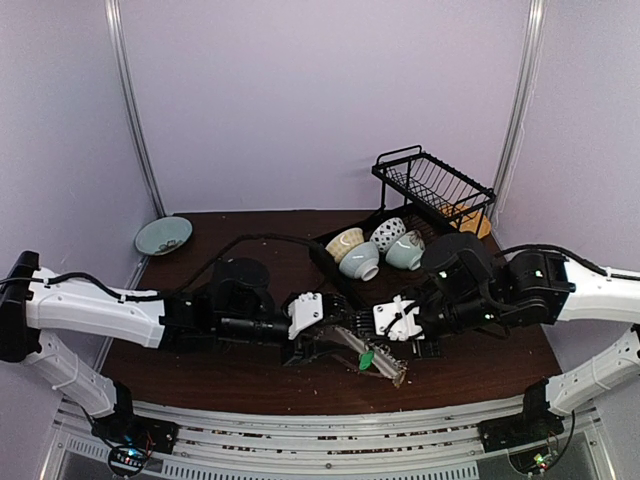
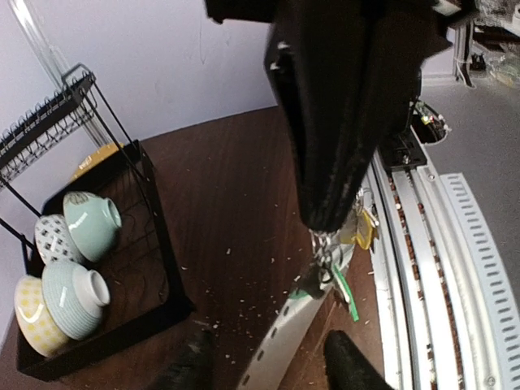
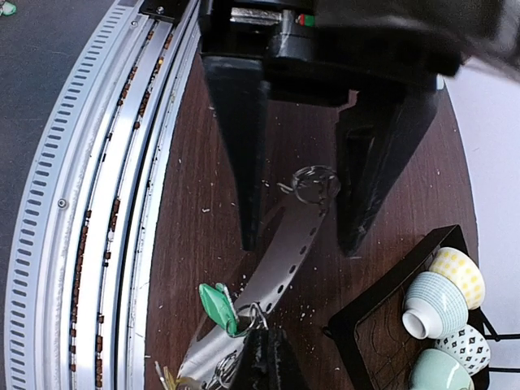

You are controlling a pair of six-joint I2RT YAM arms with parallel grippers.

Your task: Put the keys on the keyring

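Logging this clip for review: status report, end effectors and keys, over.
Right end effector open, straddling perforated strip. Left end effector shut on key bunch at strip's end. Bowl rack close by, not blocking.

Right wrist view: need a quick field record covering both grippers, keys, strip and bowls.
right gripper: open, fingers straddling the perforated strip
left gripper: shut, pinching at the key bunch on the strip's near end
key bunch: one green head clear, a bit of yellow at the frame edge, rest too small to tell
small ring: at the strip's other end, between the right fingers
strip: held at a slant off the table
bowls: four, on their sides in the black tray
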